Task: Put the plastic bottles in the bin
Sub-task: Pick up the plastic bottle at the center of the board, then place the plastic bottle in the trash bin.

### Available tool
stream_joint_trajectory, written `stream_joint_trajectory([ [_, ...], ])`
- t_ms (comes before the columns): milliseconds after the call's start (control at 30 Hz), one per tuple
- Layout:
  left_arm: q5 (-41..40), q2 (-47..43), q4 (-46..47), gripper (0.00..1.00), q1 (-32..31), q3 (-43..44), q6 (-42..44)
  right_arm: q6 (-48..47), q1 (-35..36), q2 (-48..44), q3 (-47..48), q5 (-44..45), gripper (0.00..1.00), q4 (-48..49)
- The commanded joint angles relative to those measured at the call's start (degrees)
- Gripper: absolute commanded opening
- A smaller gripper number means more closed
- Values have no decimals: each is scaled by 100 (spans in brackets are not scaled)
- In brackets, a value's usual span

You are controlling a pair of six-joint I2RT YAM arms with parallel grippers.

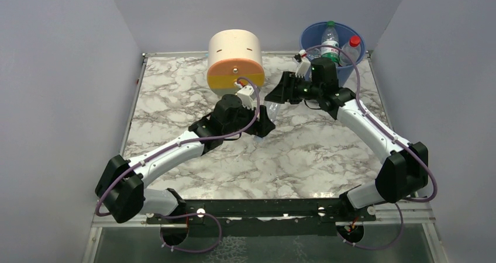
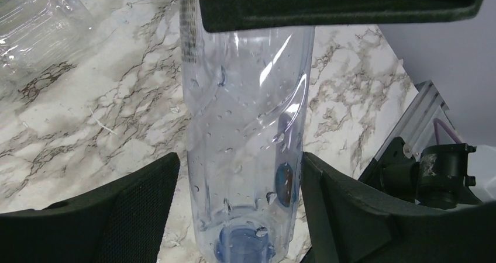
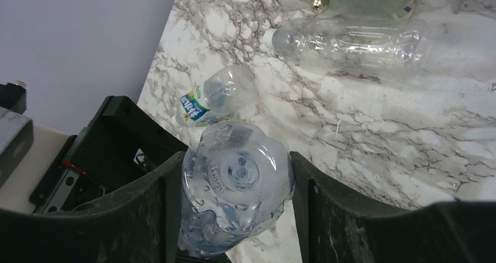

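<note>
A clear plastic bottle (image 1: pixel 272 107) with a blue cap hangs between both grippers above the middle of the table. My right gripper (image 3: pixel 235 158) is shut on its base (image 3: pixel 237 184), both fingers pressed to its sides. My left gripper (image 2: pixel 238 161) stands open round the cap end (image 2: pixel 245 128); the left finger (image 2: pixel 140 199) is clear of it by a narrow gap. The blue bin (image 1: pixel 307 38) stands at the back right and holds at least three bottles, one green-capped (image 1: pixel 330 41), one red-capped (image 1: pixel 351 48) and another clear one. Two more bottles lie on the table, a clear one (image 3: pixel 351 44) and a labelled one (image 3: pixel 213 96).
The cream-and-orange round drawer unit (image 1: pixel 236 61) stands at the back centre, just behind the left gripper. Another clear bottle (image 2: pixel 35 23) lies at the upper left of the left wrist view. Grey walls close in the marble table (image 1: pixel 175 87) on three sides.
</note>
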Motion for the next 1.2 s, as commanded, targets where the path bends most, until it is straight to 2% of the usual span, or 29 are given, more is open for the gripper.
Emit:
stream_joint_trajectory([
  [0,72,-176,124,80,83,103,-95,-97,38,48,404,205,57,-34],
  [133,50,-417,-10,88,125,189,-119,-288,34,120,733,528,57,-252],
  [233,55,-541,-204,90,138,334,-80,-414,38,190,995,754,57,-367],
  [333,39,-691,-365,99,146,450,-77,-526,38,283,1262,947,57,-485],
  [667,-246,-1353,-1089,99,156,967,30,-967,29,644,2321,1887,57,-853],
  [867,-331,-1384,-1247,99,177,957,53,-1371,-15,1018,3402,2775,57,-1069],
  [1167,-446,-1491,-1315,99,191,810,53,-1729,-374,1212,4145,4190,57,-511],
])
